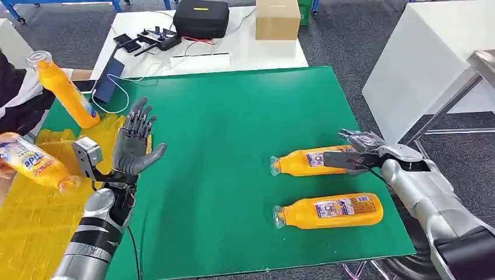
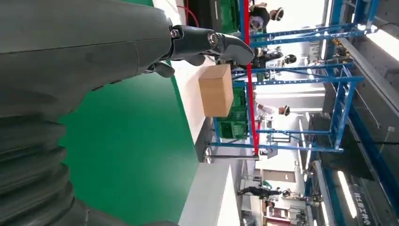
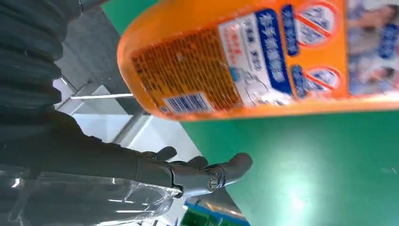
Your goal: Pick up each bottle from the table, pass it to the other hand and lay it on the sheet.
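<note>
The right robot hand [image 1: 357, 153] sits at the base end of the farther orange bottle [image 1: 308, 163], which lies on its side on the green worktop [image 1: 233, 116]. Its fingers reach over the bottle's end, but they have not closed on it; the right wrist view shows the bottle's label close above the thumb [image 3: 221, 173] with a gap between them. The left robot hand [image 1: 133, 146] is raised, palm up, fingers spread, holding nothing, and stands just beside the yellow sheet [image 1: 35, 204]. A second bottle [image 1: 330, 210] lies near the first, closer to the robot.

Risks, as judged:
- A grip taken at the very base end could let the bottle tip or roll away; the round body on a smooth mat offers little resistance.
- The fingers could nudge the nearer bottle during the lift, since the two lie close together.
- A person [image 1: 17, 93] at the sheet holds one further bottle [image 1: 61, 87]; their arm could cross the handover path.

Not determinable:
- The sheet's full extent, cut off at the picture's edge.
- The person's hands, mostly hidden.
</note>
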You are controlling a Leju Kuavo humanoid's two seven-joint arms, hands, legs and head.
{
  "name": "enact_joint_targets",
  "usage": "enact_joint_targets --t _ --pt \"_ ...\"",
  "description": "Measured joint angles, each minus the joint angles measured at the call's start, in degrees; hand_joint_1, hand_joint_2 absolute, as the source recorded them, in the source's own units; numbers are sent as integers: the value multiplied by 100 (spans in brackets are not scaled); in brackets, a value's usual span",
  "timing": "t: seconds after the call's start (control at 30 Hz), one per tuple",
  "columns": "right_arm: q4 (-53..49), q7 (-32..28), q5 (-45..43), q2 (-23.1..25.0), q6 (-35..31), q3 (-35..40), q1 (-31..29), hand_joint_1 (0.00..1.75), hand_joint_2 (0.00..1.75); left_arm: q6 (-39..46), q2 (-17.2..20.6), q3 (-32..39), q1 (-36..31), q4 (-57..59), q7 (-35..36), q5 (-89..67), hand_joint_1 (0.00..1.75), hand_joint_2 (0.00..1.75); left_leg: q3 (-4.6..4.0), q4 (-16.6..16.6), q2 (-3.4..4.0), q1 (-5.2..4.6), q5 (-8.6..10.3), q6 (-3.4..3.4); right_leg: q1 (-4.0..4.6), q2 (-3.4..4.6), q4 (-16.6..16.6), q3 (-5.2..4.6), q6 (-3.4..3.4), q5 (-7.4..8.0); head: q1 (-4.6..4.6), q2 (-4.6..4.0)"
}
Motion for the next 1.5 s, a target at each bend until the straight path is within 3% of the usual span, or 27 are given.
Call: enact_joint_targets --t 0.93,0.97,1.0,1.07,1.17,1.5 --pt "426 -168 172 500 -575 435 176 0 175 37 0 -37 -67 148 -9 17 0 175 2 0 3 1 0 0 0 1 0 0 0 0 -2 0" --pt "431 -149 186 518 -595 439 178 16 175 39 0 -39 -67 151 -9 17 0 175 3 0 5 2 0 0 1 2 0 0 0 0 0 0" --pt "444 -138 216 540 -619 448 178 134 175 39 0 -42 -67 155 -9 17 0 175 5 0 7 2 0 0 1 3 0 0 0 0 0 2" --pt "481 -100 284 566 -634 474 173 155 175 39 -2 -44 -67 160 -9 22 0 175 7 0 7 2 0 0 1 3 0 1 0 0 0 0" --pt "533 -116 363 575 -527 536 147 148 175 39 -2 -44 -68 168 -9 24 0 175 13 0 7 2 0 0 1 3 -1 6 0 0 0 0" --pt "592 -197 385 570 -514 621 128 150 175 37 -2 -57 -72 238 -11 31 0 175 17 0 6 1 0 0 0 3 -1 11 1 1 0 0"
